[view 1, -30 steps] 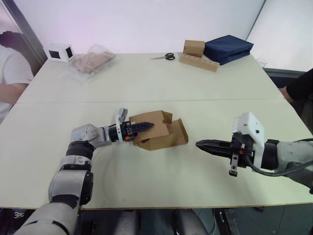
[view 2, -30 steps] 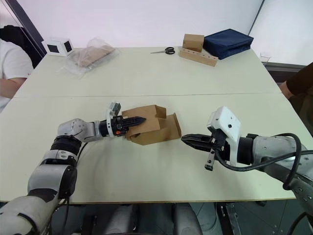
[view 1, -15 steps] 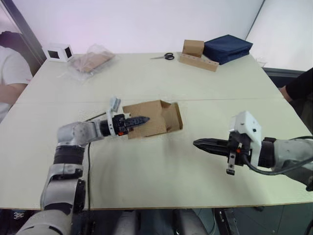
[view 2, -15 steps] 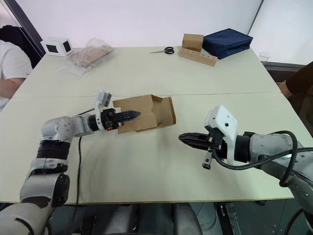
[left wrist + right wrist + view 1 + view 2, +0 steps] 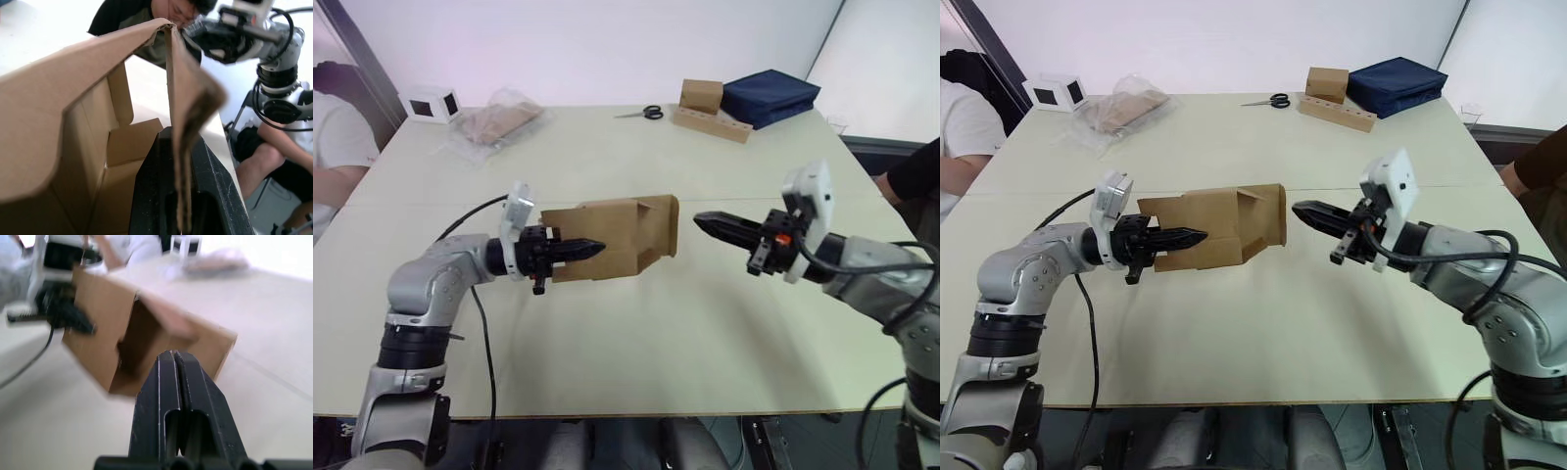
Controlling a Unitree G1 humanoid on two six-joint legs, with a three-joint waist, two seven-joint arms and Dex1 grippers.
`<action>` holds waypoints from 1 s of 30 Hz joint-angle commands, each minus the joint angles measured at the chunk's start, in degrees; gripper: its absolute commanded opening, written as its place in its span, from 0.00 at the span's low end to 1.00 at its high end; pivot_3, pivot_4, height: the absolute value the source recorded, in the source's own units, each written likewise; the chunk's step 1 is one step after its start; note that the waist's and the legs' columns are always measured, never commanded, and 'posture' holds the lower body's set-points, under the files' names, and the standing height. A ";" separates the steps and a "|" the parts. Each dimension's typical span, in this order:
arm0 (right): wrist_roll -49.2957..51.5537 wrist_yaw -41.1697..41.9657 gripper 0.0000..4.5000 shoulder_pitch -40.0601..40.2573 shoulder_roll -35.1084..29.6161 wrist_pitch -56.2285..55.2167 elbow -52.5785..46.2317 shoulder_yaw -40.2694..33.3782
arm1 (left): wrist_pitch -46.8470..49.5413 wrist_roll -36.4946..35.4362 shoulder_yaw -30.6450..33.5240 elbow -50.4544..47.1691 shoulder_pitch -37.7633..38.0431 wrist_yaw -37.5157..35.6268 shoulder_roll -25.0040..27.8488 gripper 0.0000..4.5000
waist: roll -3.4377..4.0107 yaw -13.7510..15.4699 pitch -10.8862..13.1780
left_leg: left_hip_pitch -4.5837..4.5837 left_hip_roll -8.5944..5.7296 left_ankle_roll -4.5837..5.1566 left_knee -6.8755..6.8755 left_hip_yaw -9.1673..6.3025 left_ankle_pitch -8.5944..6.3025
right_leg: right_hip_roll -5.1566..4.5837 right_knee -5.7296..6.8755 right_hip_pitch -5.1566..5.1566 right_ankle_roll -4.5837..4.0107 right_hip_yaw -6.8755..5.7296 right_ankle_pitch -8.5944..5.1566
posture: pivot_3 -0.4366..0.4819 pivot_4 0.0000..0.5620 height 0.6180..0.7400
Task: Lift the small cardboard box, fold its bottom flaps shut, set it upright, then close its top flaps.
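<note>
The small cardboard box (image 5: 617,237) hangs in the air above the middle of the table, lying on its side with its open end toward my right arm. My left gripper (image 5: 576,249) is shut on the box's near side wall; in the left wrist view that cardboard wall (image 5: 182,147) runs down between the two black fingers. A flap (image 5: 168,323) hangs over the box's opening (image 5: 128,345). My right gripper (image 5: 1304,210) is shut and empty, pointing at the open end a short way to its left.
At the back stand a white cube with dark windows (image 5: 433,104), a plastic bag (image 5: 494,122), scissors (image 5: 646,114), a brown box on a cardboard strip (image 5: 705,106) and a dark blue bag (image 5: 769,96). A person sits at the left edge (image 5: 335,147).
My left gripper has lifted the box off the table and turned it, the opening now toward the right arm. My right gripper has risen and moved in to just beside that opening.
</note>
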 commanded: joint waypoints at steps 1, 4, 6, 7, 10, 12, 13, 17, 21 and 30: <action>-2.19 -1.16 0.00 -2.88 1.78 -1.92 0.74 1.11 | -1.37 -1.13 -0.44 -2.67 -0.10 -0.91 0.99 0.01 | 0.01 -0.01 0.00 | -0.01 0.00 0.00 -0.01 0.00 0.00 | 0.00 0.00 -0.02 0.00 0.00 0.00 | 0.48 0.27 1.00; -4.28 -0.40 0.00 -4.34 3.01 -2.69 1.94 3.38 | -1.54 -1.33 -0.84 -3.17 -0.35 -0.92 1.13 0.01 | 0.01 0.03 0.00 | -0.03 0.00 0.00 -0.01 -0.01 0.00 | 0.00 0.00 -0.04 0.00 0.00 0.00 | 0.48 0.27 1.00; -6.52 0.58 0.00 -5.41 4.40 -3.77 3.02 6.15 | -1.51 -1.74 -0.98 -3.85 -0.68 -0.86 1.22 0.01 | 0.01 -0.04 0.00 | -0.04 0.00 0.00 0.00 -0.01 0.00 | 0.00 0.00 -0.04 0.00 -0.01 0.00 | 0.48 0.27 1.00; -7.72 1.18 0.00 -5.84 4.87 -4.34 3.63 7.37 | -1.52 -1.87 -1.08 -3.89 -0.97 -0.86 1.20 0.01 | 0.01 -0.05 0.00 | -0.04 0.00 0.00 0.00 -0.01 0.00 | 0.00 0.01 -0.05 0.00 0.00 0.00 | 0.48 0.27 1.00; -9.75 2.55 0.00 -6.64 6.20 -5.29 4.68 9.79 | -1.43 -2.26 -1.33 -3.80 -1.77 -0.68 1.02 0.01 | 0.01 -0.07 0.00 | -0.05 0.00 0.00 0.00 -0.01 0.00 | 0.01 0.03 -0.08 0.00 0.00 0.00 | 0.48 0.27 1.00; -10.78 3.22 0.00 -6.97 7.32 -5.72 5.04 11.16 | -1.35 -2.36 -1.56 -3.69 -2.30 -0.49 0.69 0.01 | 0.01 -0.08 0.00 | -0.08 0.00 0.00 0.00 0.00 0.00 | 0.01 0.03 -0.11 0.00 0.00 0.00 | 0.48 0.27 1.00; -11.18 3.65 0.00 -7.09 7.78 -5.79 5.07 11.68 | -1.22 -2.52 -1.65 -3.63 -2.58 -0.33 0.50 0.01 | 0.01 -0.08 0.00 | -0.09 0.00 0.00 0.00 -0.01 0.00 | 0.01 0.04 -0.11 0.00 0.00 0.00 | 0.48 0.27 1.00; -11.97 3.73 0.00 -7.80 10.42 -5.79 4.34 13.37 | -0.33 -3.40 -2.45 -4.24 -2.78 0.15 -0.01 0.01 | 0.01 -0.08 0.00 | -0.12 0.00 0.00 0.01 -0.01 0.00 | 0.01 0.05 -0.15 0.00 0.00 0.00 | 0.48 0.27 1.00; -12.69 3.65 0.00 -8.83 12.52 -5.84 4.20 14.05 | -0.77 -3.16 -3.47 -4.72 -1.89 0.34 -0.04 0.01 | 0.01 -0.10 0.00 | -0.12 0.00 0.00 0.01 -0.02 0.00 | 0.01 0.06 -0.16 0.00 0.00 0.00 | 0.48 0.27 1.00; -13.87 4.43 0.00 -8.89 12.00 -5.22 2.95 13.63 | -1.79 -2.60 -3.44 -3.66 -1.66 0.69 1.08 0.01 | 0.01 -0.11 0.00 | -0.15 0.00 -0.01 0.01 -0.02 0.01 | 0.01 0.09 -0.20 0.00 0.00 0.00 | 0.48 0.27 1.00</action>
